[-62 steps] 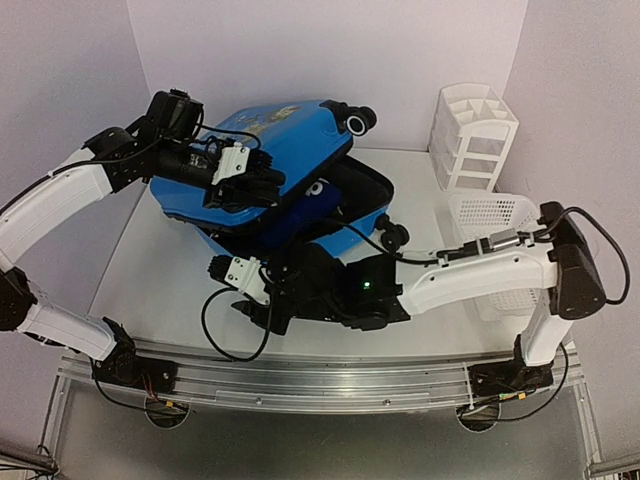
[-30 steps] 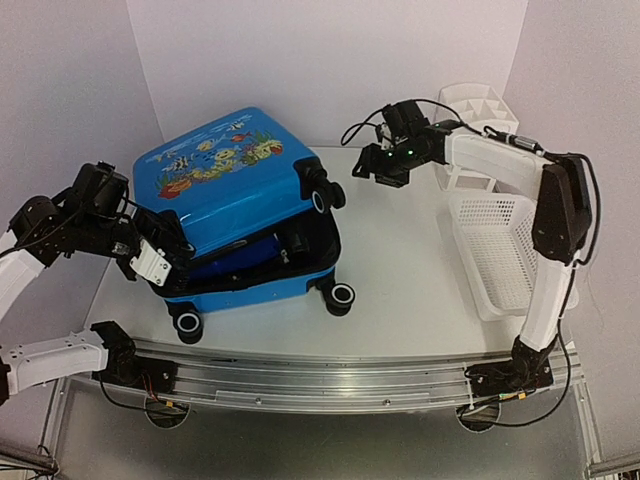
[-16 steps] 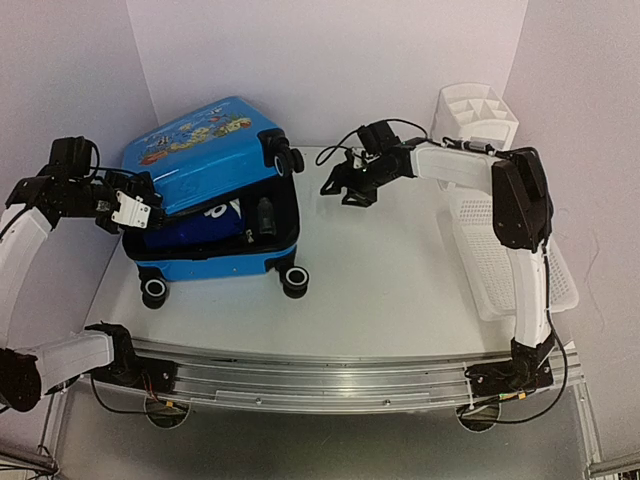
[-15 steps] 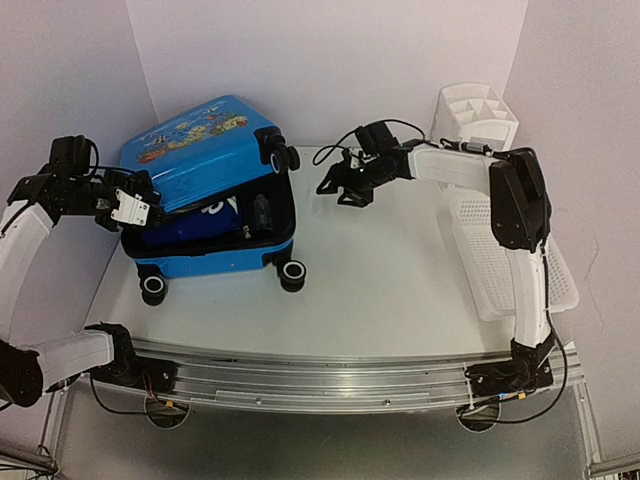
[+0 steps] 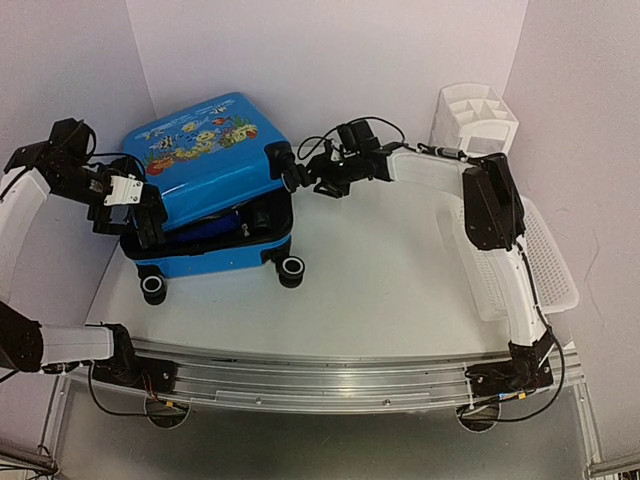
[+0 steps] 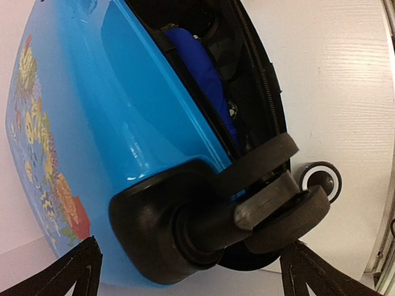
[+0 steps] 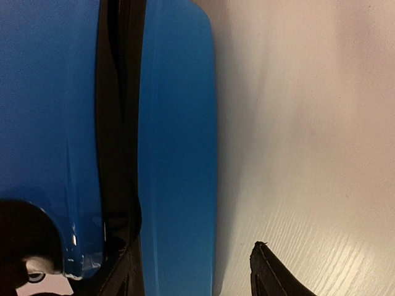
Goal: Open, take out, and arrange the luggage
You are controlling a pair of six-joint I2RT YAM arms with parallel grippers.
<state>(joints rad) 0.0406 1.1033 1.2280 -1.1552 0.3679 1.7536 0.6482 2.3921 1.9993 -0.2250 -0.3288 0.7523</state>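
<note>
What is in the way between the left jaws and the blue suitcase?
Nothing that shows. The left jaws stand wide open right at the suitcase. Its corner wheel is just ahead of them, and no other thing sits in between.

The left arm (image 5: 20, 215) and the right arm (image 5: 430, 172) are long white tubes joined by fat black joints. Thin black cables (image 5: 556, 375) loop along both. The jaws are black, and a small white block (image 5: 121, 192) sits by the left ones. Each arm stands on a black base (image 5: 128, 368).
</note>
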